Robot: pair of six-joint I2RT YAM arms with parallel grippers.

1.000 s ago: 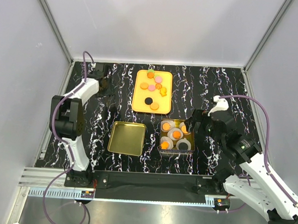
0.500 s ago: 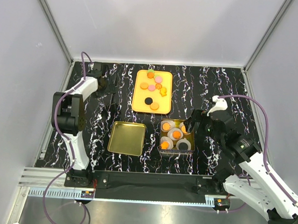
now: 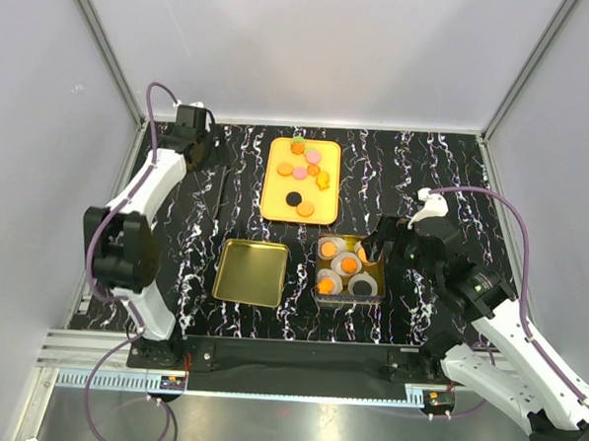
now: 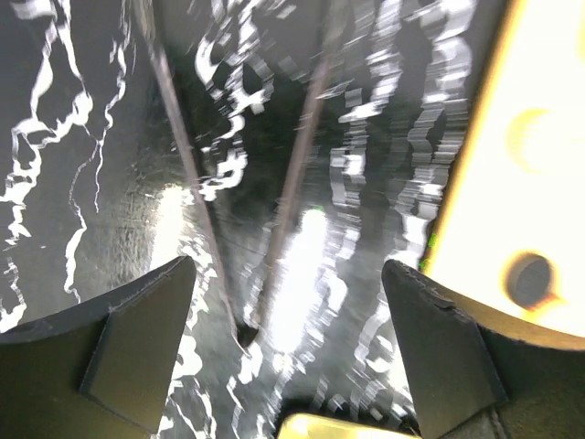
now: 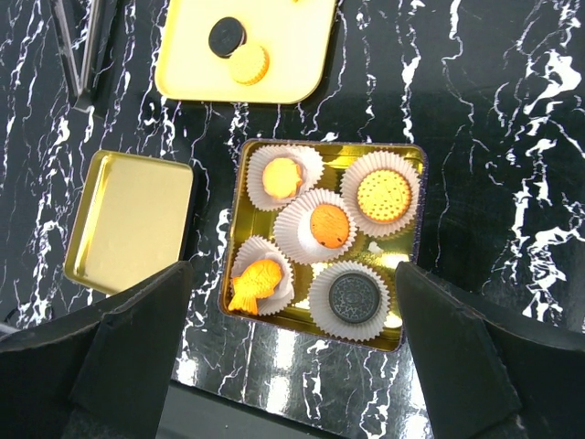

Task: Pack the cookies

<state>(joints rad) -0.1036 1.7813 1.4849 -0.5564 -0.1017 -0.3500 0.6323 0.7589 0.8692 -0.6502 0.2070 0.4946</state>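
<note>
Several cookies (image 3: 299, 171) lie on the yellow tray (image 3: 276, 205) at the back; in the right wrist view a black cookie (image 5: 227, 35) and an orange one (image 5: 248, 62) show on it. The gold tin (image 3: 321, 292) holds white paper cups with cookies: orange (image 5: 327, 225), yellow (image 5: 388, 194), black (image 5: 352, 298), fish-shaped (image 5: 254, 283). My right gripper (image 5: 292, 366) hangs open above the tin's far edge, nothing between its fingers. My left gripper (image 4: 292, 347) is open over thin metal tongs (image 4: 274, 210) lying on the table, left of the tray (image 4: 521, 183).
A gold lid (image 3: 251, 272) lies upside down left of the tin, also seen as a gold lid (image 5: 137, 219) in the right wrist view. The tongs (image 3: 220, 189) lie between the left gripper (image 3: 201, 152) and the lid. Grey walls enclose the marbled black table.
My left gripper has opened wider and its arm has swung back toward the far left corner, away from the tongs on the table. The right arm has barely moved.
</note>
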